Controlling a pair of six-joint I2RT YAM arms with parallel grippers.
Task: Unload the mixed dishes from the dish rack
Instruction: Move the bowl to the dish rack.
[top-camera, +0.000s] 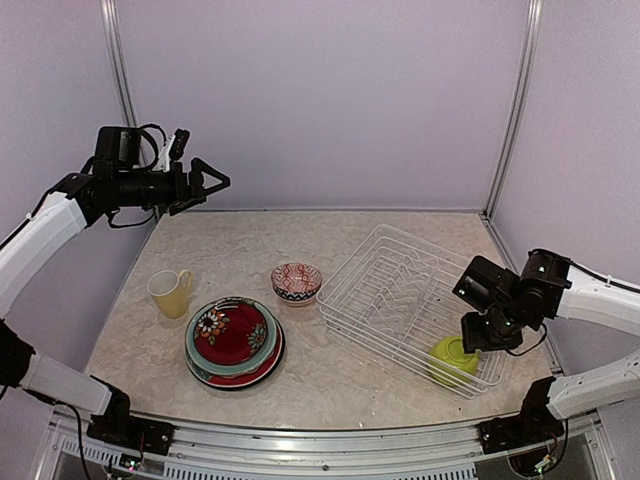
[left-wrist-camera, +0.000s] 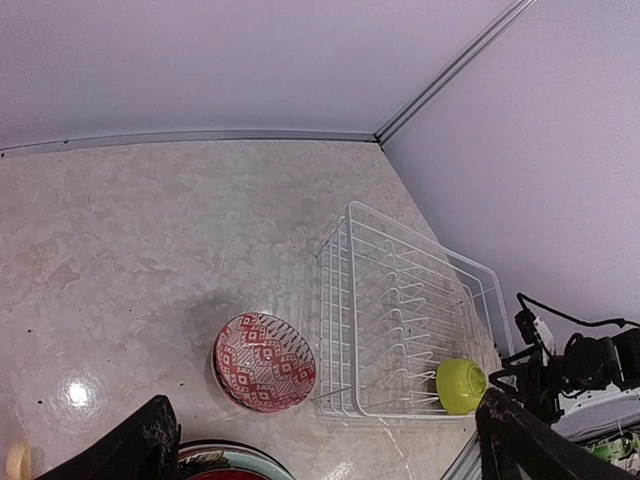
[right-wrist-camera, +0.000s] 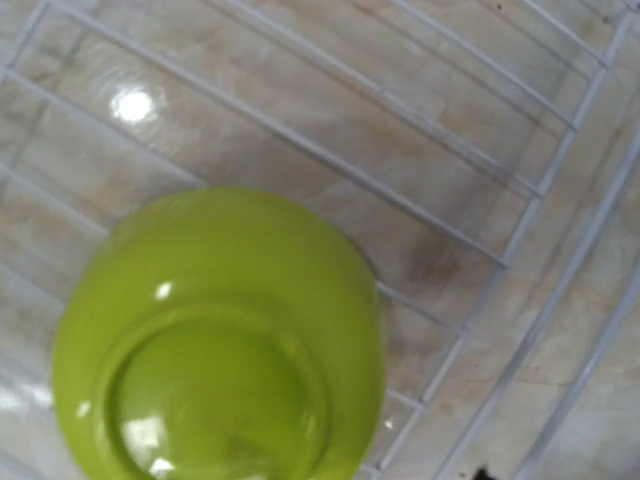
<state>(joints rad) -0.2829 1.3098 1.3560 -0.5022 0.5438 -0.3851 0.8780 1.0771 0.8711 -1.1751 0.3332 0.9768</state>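
The dish rack (top-camera: 392, 292) is a white wire basket lying at the right of the table. A lime green bowl (top-camera: 451, 360) sits upside down in its near right corner, foot ring up (right-wrist-camera: 215, 380). My right gripper (top-camera: 482, 333) hovers close above that bowl; its fingers are apart, but how far, and whether they are moving, is unclear. High at the far left, my left gripper (top-camera: 207, 181) is open and empty, and its wide-apart fingertips (left-wrist-camera: 150, 440) frame the rack (left-wrist-camera: 400, 320) and the lime bowl (left-wrist-camera: 461, 386). On the table stand a red-white bowl (top-camera: 297, 282), a stack of floral plates (top-camera: 233, 342) and a pale yellow mug (top-camera: 170, 292).
Pale walls close in the table at the back and both sides, with metal posts (top-camera: 512, 110) in the corners. The rack's upright prongs (top-camera: 400, 290) stand in rows left of the lime bowl. The rack lies close to the right wall.
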